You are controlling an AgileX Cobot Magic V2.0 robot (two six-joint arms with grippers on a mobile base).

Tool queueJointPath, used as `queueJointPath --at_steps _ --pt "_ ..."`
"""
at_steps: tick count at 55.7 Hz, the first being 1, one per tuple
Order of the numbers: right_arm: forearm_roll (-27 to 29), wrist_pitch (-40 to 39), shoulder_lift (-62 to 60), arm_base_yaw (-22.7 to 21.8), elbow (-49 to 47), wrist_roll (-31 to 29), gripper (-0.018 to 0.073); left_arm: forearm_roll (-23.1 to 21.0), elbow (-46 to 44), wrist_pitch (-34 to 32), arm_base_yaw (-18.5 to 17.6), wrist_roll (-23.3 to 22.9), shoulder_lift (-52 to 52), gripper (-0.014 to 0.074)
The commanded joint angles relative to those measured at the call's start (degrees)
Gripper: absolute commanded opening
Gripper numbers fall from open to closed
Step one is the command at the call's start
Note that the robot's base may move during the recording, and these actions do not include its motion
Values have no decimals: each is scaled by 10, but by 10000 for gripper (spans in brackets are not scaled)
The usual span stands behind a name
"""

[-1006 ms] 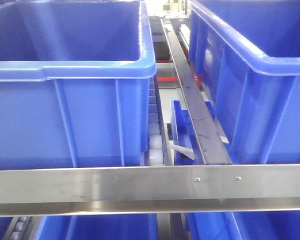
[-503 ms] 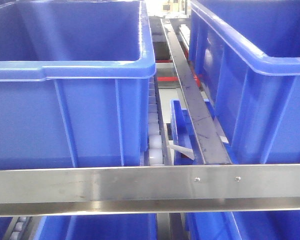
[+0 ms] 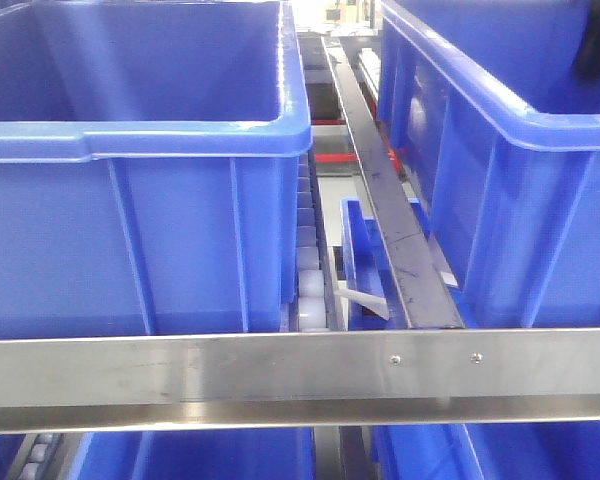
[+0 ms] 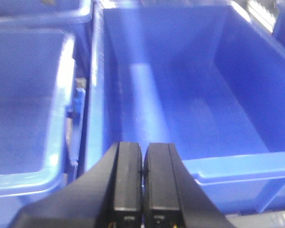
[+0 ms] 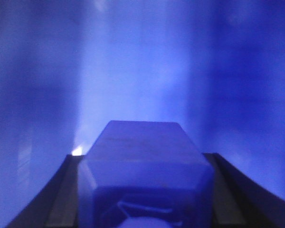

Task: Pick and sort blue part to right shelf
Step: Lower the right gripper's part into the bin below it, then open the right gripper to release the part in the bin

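Claw (image 5: 142, 199) gripping blue part (image 5: 145, 175)

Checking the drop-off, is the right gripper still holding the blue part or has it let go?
Holding it: the blue part sits clamped between the right gripper's dark fingers, blue bin wall behind.

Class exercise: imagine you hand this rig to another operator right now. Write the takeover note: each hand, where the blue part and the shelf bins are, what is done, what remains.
Left hand: shut, empty, hanging over the near rim of an empty blue bin.
Right hand: shut on the blue part, with blue bin plastic filling its wrist view; a dark shape at the right bin in the front view is probably this arm.
Done: part picked and brought to the right shelf.
Left: release the part into the bin, then withdraw. How far it hangs above the floor cannot be told.
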Motion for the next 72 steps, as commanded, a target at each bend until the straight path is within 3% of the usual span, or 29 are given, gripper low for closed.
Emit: queueJointPath --at_steps 1,13,31,47,54,67,72 --pt "-6 -52 -1 -3 -22 0 249 10 -17 -35 -2 -5 -7 124" --pt "-21 -66 39 -3 -22 0 270 10 -17 -32 -2 -5 -12 124" --pt "-38 -74 50 -3 -28 0 615 10 -17 -9 -2 -5 -12 124" --pt "-39 -38 19 -3 -42 -8 602 10 -17 -8 -2 -5 -12 124" --pt "-39 -11 -24 -3 -41 -10 495 11 -17 15 -2 -5 -12 124" --pt "-36 12 -121 -3 -17 -19 60 38 -17 37 -2 -4 -72 124" --pt "-28 -7 -169 -3 21 -19 36 59 -17 65 -2 -4 -113 124"
